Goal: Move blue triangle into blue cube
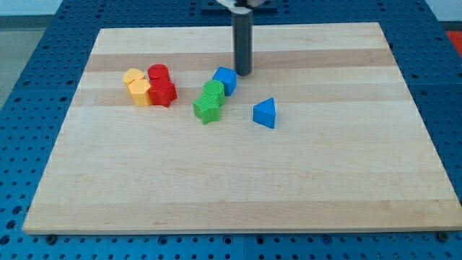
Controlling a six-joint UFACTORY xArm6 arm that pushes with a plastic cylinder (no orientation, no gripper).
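The blue triangle (265, 113) lies on the wooden board, right of centre. The blue cube (225, 79) sits up and to the left of it, touching the upper green block (214, 91). My tip (243, 74) stands just right of the blue cube, close to its upper right side, and above and left of the blue triangle. A gap of bare board separates the triangle from the cube.
A second green block (206, 108) sits below the first. Two red blocks (162, 84) and two yellow blocks (136, 87) cluster at the view's left. The board's top edge (245, 27) is just beyond the rod.
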